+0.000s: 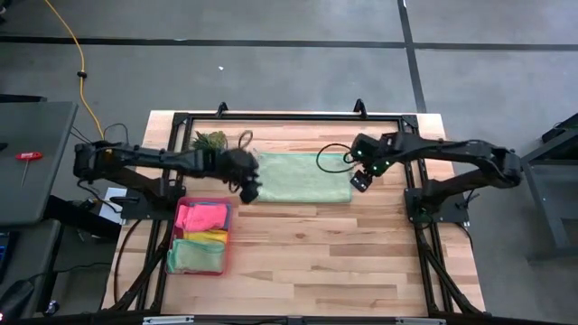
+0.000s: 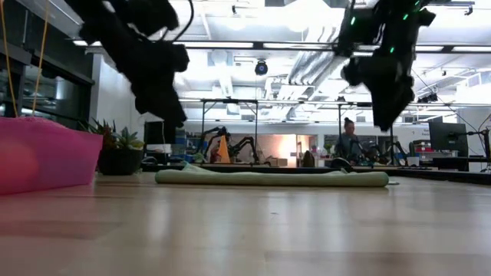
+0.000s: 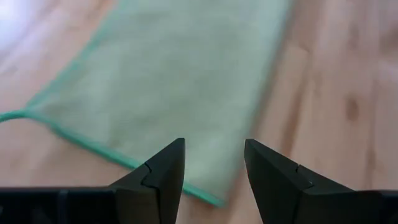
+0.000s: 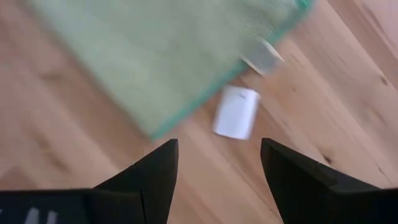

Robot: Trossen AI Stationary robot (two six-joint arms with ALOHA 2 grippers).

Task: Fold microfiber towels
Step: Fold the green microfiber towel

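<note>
Pale green towel: a folded pale green microfiber towel (image 1: 304,177) lies flat as a long band on the wooden worktop (image 1: 361,253), toward 12 o'clock from the worktop's centre.
Left gripper: the left gripper (image 1: 251,191) hangs just above the towel's 9 o'clock end, fingers apart and holding nothing; the left wrist view shows green-edged cloth beneath the parted fingers (image 3: 163,177).
Right gripper: the right gripper (image 1: 359,181) hovers just off the towel's 3 o'clock end, fingers spread and empty.
Label: a small white tag (image 4: 236,112) sticks out from the towel's edge, resting on bare wood.
Tray: a translucent pink tray (image 1: 228,236) sits at about 8 o'clock on the worktop, well apart from the spread towel.
Stacked towels: inside the tray, a hot pink towel (image 1: 200,216) lies at the 12 o'clock end, a yellow towel (image 1: 206,236) in the middle, and a second pale green towel (image 1: 194,255) at the 6 o'clock end.
Plant: a small spiky green plant (image 1: 209,141) stands near the towel's 10 o'clock corner.
Background: a person (image 2: 349,141) is seen far across the room.
</note>
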